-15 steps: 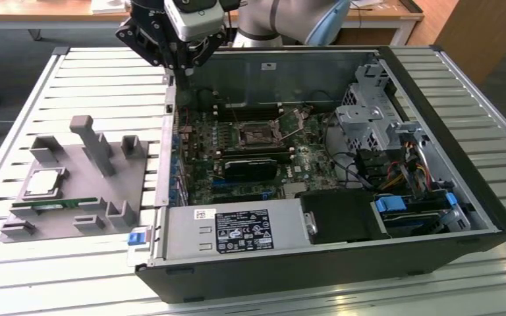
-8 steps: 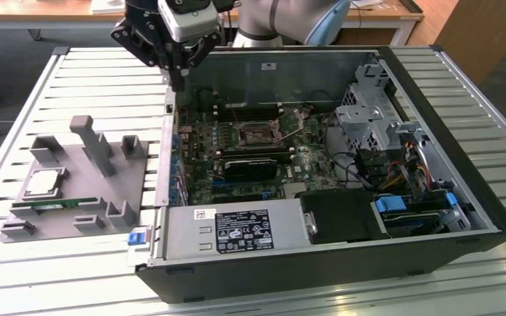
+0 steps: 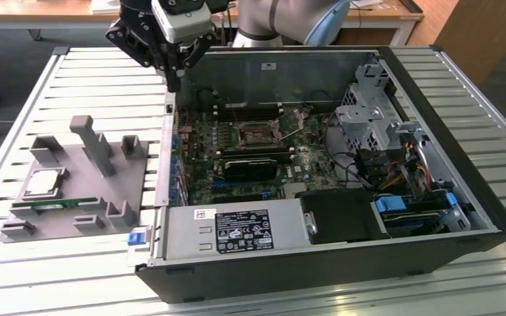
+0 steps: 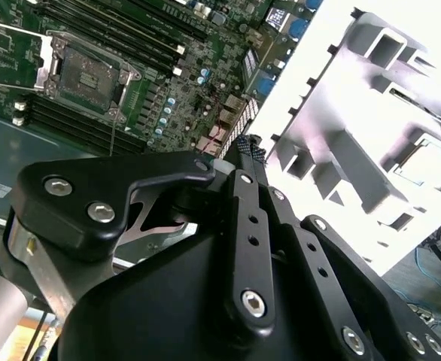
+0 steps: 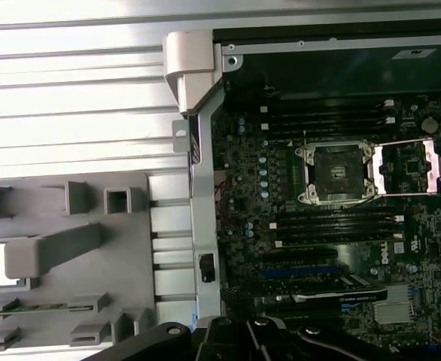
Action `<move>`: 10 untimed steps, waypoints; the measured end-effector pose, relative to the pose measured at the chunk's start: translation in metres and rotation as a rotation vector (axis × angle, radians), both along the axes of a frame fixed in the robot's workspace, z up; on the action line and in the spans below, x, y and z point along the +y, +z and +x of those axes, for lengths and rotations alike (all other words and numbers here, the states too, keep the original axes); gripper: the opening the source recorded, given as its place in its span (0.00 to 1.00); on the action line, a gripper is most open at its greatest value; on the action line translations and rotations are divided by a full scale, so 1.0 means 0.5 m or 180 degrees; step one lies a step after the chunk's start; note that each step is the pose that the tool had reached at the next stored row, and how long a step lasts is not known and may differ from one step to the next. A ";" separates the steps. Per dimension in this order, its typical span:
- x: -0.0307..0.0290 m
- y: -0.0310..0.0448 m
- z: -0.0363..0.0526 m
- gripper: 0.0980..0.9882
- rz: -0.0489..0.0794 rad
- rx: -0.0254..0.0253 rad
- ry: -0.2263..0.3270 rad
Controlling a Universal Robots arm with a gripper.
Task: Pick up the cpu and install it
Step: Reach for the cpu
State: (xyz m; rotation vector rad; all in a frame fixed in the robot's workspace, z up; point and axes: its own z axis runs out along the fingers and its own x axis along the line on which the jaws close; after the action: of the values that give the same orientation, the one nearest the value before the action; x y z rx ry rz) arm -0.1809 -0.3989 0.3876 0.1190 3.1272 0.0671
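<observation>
Pincer (image 3: 173, 84) clenched empty near case (image 3: 341, 273) edge; cpu (image 3: 44, 182) rests in grey tray (image 3: 82, 191).

worktop (image 3: 86, 85): silver-white, ribbed in long parallel slats
fixture tray (image 3: 103, 191): plain mid grey all over
cpu (image 3: 44, 182): silver-grey top with a thin darker rim
memory stick (image 3: 55, 205): green
computer case (image 3: 323, 276): black outside, bare silver-grey metal inside
motherboard (image 3: 235, 181): dark green, speckled with small black and silver parts
socket (image 5: 335, 173): black centre inside a bright silver frame
power supply cover (image 3: 192, 234): light grey, carrying a black label with white print
clip (image 3: 137, 237): bright blue
cables (image 3: 411, 174): yellow, orange and black
tool (image 3: 172, 79): black, dotted with silver screw heads in the second wrist view
arm (image 3: 315, 20): pale grey with a light blue cap
</observation>
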 end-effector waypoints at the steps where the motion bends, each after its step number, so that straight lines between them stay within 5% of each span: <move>1: 0.000 0.000 -0.002 0.01 0.0000 0.0001 0.0000; 2: 0.000 -0.002 -0.014 0.01 0.0000 0.0007 0.0000; 10: 0.000 -0.004 -0.023 0.01 0.0000 0.0017 0.0000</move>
State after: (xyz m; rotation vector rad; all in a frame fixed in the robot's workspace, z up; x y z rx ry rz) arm -0.1926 -0.3989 0.3858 0.1194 3.1326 0.0669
